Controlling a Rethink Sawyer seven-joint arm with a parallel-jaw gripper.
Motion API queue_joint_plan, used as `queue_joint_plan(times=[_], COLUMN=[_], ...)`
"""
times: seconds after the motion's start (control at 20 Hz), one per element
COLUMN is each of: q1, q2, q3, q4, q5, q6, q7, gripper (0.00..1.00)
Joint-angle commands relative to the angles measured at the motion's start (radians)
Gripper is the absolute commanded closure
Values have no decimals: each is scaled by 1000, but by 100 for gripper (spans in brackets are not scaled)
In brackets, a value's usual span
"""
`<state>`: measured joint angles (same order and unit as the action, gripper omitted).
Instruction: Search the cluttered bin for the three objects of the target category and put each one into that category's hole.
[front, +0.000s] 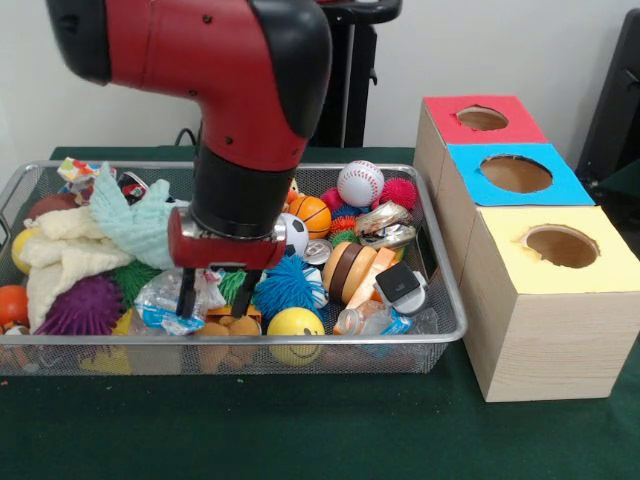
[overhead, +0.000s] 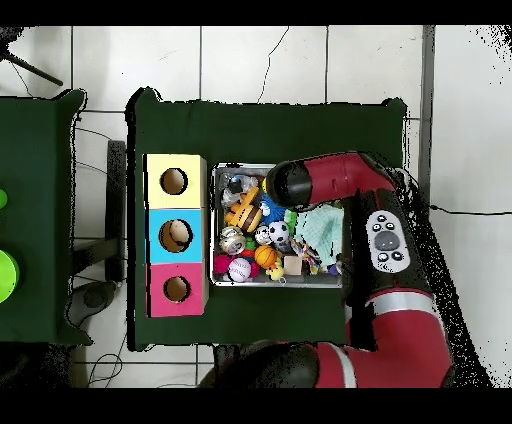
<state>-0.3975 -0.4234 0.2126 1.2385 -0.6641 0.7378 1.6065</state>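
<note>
jaws (front: 215, 293) open, hanging low in wire basket (front: 445, 330) beside crumpled plastic bottle (front: 165, 303); grasp step likely at hand, next move: shift onto bottle, close.

Pincer (front: 215, 294) spread open over wire bin (front: 440, 300), fingertip beside clear bottle (front: 165, 303).
</note>
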Motion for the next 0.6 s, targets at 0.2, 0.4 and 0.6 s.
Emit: queue_joint_plan(times=[0.2,0.4,0.6], q1=[108,101,122], q2=[-103,-90,-106], q3=[-138,-122,-134], q4=[116,122,145], q5=[-13,25,20], q6=[99,94,39], q7=[84,55,79], gripper=[0,0,0])
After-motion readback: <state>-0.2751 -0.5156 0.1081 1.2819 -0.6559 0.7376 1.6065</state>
